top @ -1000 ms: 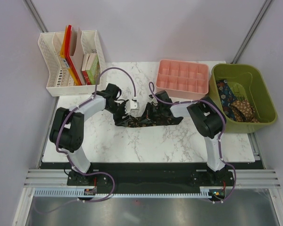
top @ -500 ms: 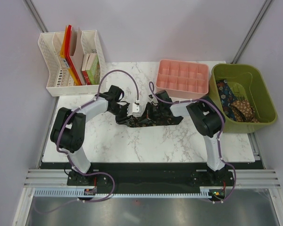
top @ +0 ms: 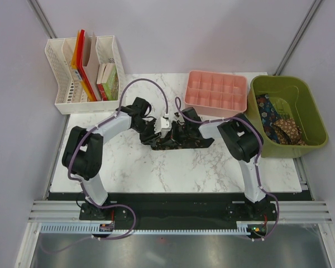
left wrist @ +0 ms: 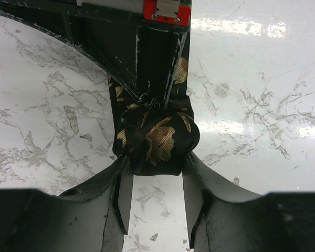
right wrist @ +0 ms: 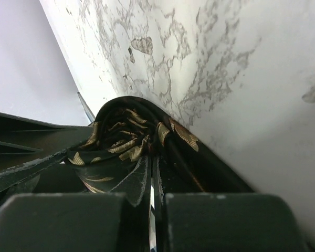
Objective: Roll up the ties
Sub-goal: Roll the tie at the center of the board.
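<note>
A dark tie [top: 181, 143] with gold flowers lies bunched at the middle of the marble table [top: 156, 173]. Its end is wound into a small roll [left wrist: 156, 143], and my left gripper [left wrist: 157, 164] is shut on that roll, a fingertip touching each side. My left gripper [top: 157, 132] and right gripper [top: 180, 127] sit close together, facing each other over the tie. The right gripper [right wrist: 153, 165] is shut on a fold of the tie [right wrist: 127, 142], its fingers nearly touching. More ties [top: 280, 126] lie in the green bin [top: 317, 120].
A pink compartment tray [top: 216, 92] stands just behind the grippers, with the green bin to its right. A white file rack [top: 61, 84] holding books sits at the back left. Bare marble [left wrist: 262, 105] lies in front of the roll and behind it.
My left gripper has slid right towards the right gripper and closed its jaws onto the tie's rolled end. The tie is bunched shorter. The right gripper has stayed shut.
</note>
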Motion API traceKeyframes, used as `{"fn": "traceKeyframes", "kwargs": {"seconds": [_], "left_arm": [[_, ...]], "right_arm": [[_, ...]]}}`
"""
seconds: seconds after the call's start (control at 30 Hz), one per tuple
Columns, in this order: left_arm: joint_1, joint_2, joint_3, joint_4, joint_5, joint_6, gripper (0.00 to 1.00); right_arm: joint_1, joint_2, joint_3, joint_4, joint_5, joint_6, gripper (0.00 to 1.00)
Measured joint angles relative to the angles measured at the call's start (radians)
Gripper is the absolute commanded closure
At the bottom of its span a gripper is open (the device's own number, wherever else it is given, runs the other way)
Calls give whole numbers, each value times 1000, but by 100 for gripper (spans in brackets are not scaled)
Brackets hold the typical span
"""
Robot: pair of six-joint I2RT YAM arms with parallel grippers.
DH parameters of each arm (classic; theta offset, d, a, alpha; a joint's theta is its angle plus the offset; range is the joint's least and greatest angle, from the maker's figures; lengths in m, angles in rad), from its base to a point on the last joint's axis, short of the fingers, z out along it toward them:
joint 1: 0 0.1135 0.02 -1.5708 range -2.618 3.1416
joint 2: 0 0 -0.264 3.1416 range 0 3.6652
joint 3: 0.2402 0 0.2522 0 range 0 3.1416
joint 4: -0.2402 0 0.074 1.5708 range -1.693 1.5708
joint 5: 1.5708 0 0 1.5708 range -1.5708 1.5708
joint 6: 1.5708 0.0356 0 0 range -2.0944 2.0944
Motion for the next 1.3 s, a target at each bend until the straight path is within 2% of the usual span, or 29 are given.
{"fn": "traceKeyframes", "kwargs": {"seconds": [0.2, 0.43, 0.5, 0.63, 0.97, 1.3], "left_arm": [[-13, 41, 47, -20, -32, -69, 59], [-34, 56, 66, -29, -60, -99, 56], [-37, 62, 76, -35, -67, -107, 57], [-49, 86, 108, -58, -85, -122, 66], [-83, 108, 130, -92, -157, -117, 78], [-98, 139, 136, -112, -171, -105, 81]], "right_arm": [[2, 9, -15, 59, -1, 55, 98], [2, 7, -87, 214, 0, 134, 100], [1, 10, -94, 234, -1, 152, 100], [1, 15, -103, 264, -5, 179, 100], [-3, 8, -103, 254, -6, 157, 79], [-8, -47, -98, 127, 21, 88, 68]]}}
